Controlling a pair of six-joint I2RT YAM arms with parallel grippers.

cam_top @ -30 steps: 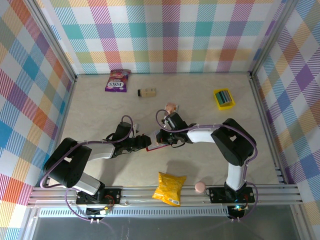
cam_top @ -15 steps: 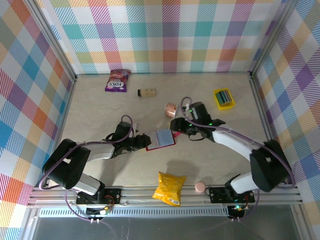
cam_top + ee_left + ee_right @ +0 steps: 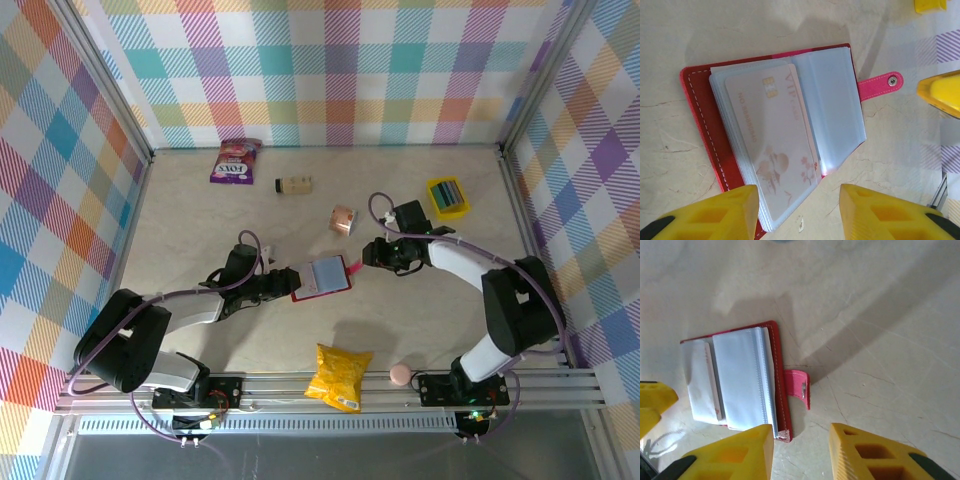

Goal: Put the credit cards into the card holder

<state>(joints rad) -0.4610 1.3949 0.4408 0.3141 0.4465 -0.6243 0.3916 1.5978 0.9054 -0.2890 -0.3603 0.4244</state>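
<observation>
The red card holder [image 3: 322,277] lies open on the table, clear sleeves up, pink snap tab [image 3: 885,82] pointing toward the right arm. A pale pink card [image 3: 770,125] sits in its top sleeve. More credit cards [image 3: 450,192] stand in the small yellow tray at the back right. My left gripper [image 3: 284,283] is open at the holder's left edge; in the left wrist view its fingers [image 3: 715,215] straddle the near corner of the sleeves. My right gripper [image 3: 370,256] is open just right of the tab, with the holder [image 3: 735,380] ahead of its fingers [image 3: 875,455].
The yellow tray [image 3: 432,200] is near the right wall. A copper-coloured cup [image 3: 343,218] lies just behind the holder. A pink snack bag [image 3: 235,160] and a small bottle [image 3: 293,184] are at the back. A yellow chip bag [image 3: 340,377] and a pink ball [image 3: 400,374] sit at the front edge.
My right gripper has pulled off the holder to the right, leaving it lying open with its sleeves showing. The left gripper has stayed at the holder's left edge.
</observation>
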